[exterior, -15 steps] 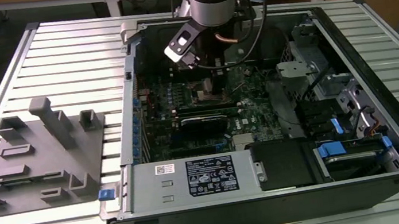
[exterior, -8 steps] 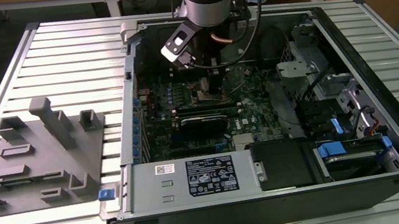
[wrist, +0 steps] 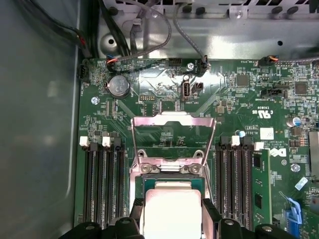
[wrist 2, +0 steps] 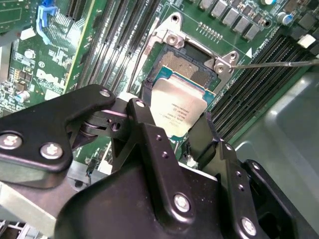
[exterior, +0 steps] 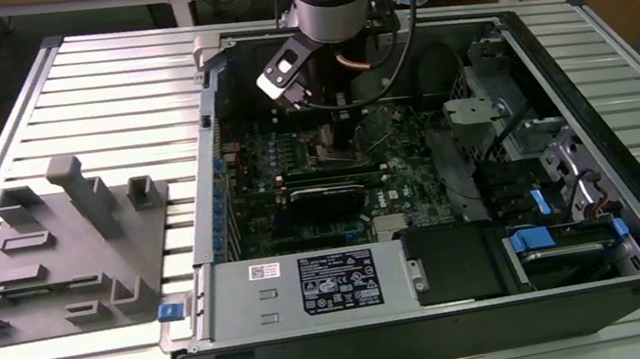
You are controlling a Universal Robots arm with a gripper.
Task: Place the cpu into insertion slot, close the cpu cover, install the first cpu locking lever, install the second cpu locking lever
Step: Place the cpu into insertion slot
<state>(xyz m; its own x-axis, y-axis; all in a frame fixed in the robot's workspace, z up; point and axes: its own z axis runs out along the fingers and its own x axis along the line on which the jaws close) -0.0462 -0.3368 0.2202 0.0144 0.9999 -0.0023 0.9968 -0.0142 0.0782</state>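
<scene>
Gripper [wrist 2: 175, 122]: clamped on the cpu [wrist 2: 178, 107], just over the insertion slot [wrist 2: 185, 67].
Cpu cover [wrist: 172, 118]: swung open.
Surroundings: memory slots [wrist: 104, 184] flank the socket; in the exterior view, grey fixture [exterior: 57, 251] at the case's [exterior: 379, 348] nine o'clock.

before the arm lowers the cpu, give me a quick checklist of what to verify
1. cpu clamped between the jaws: ok.
2. cpu cover flipped open, off the insertion slot: ok.
3. Slot free of loose objects: ok where it shows.
4. cpu edges square with the slot: cannot tell.
5. cpu seated in the slot: not ok, part of the slot lies uncovered beside it.
</scene>
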